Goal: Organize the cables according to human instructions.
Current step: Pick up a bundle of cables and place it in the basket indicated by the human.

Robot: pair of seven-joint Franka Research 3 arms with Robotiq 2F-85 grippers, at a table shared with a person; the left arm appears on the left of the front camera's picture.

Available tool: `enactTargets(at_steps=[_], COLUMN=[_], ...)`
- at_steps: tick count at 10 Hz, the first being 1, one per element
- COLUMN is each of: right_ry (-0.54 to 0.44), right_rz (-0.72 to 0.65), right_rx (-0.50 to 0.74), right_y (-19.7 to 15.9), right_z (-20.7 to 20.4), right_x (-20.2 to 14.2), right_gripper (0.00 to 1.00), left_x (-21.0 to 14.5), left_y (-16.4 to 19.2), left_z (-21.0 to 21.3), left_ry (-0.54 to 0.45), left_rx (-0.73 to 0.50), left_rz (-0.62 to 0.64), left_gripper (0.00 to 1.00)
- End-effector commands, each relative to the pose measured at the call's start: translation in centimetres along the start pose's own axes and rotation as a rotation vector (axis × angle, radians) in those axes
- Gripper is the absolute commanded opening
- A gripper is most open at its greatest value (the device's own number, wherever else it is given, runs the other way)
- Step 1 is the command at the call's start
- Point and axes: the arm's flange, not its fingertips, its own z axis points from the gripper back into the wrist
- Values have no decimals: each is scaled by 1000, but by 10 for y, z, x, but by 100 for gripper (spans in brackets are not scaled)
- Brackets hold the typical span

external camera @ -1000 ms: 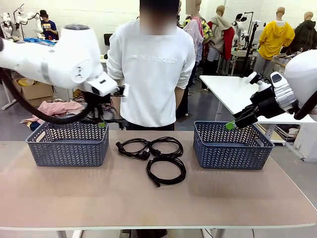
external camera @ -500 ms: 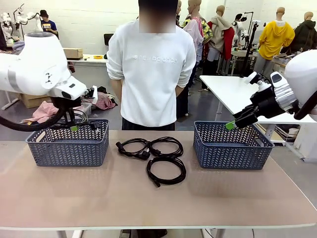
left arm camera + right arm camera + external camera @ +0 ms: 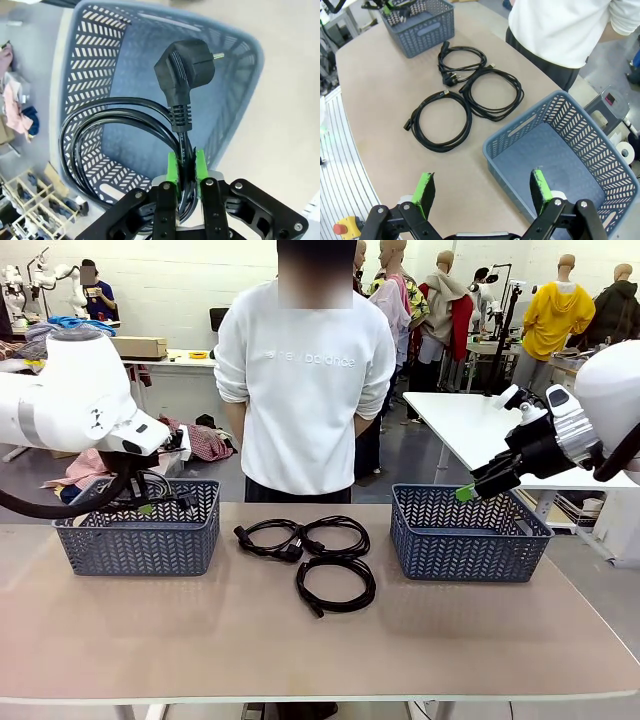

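My left gripper (image 3: 148, 506) (image 3: 186, 167) is shut on a coiled black cable (image 3: 120, 115), pinching the cord just below its chunky plug (image 3: 185, 67). The loop hangs over the inside of the left blue basket (image 3: 137, 540) (image 3: 85, 65). Three more coiled cables lie at mid-table: one at the back left (image 3: 268, 537) (image 3: 462, 59), one at the back right (image 3: 337, 535) (image 3: 494, 92), one nearer me (image 3: 337, 585) (image 3: 440, 120). My right gripper (image 3: 468, 490) (image 3: 482, 187) stands open above the near left corner of the right basket (image 3: 470, 540) (image 3: 520, 132). The person (image 3: 305, 390) (image 3: 565, 30) stands at the far edge, arms behind the back.
The right basket holds nothing. The table's front half (image 3: 320, 650) is bare. Another white table (image 3: 470, 425) stands behind on the right.
My left arm has swung left and dropped, carrying the held cable from beside the person down over the left basket. The right arm and the table's cables have not moved.
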Motion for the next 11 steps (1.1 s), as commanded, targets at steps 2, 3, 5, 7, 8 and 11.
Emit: enactTargets(at_steps=[2,3,5,7,8,11], right_ry=[-25,-25,-25,-25,-25,-25], right_rz=[18,18,18,18,18,18], right_rx=[10,10,10,10,10,10], right_y=[-2,-2,-2,-2,-2,-2], right_z=[-2,-2,-2,-2,-2,-2], right_x=[-1,-1,-1,-1,-1,-1], right_gripper=[100,100,100,100,100,100], left_x=[-2,-2,-3,-4,-3,2], left_y=[9,12,15,17,18,14], left_z=[-11,-15,-21,-22,-20,-9], left_ry=[-19,-22,-35,-35,-47,-68], left_rx=[25,20,19,37,47,11], left_rz=[38,45,55,66,83,89], left_gripper=[0,0,26,45,54,83])
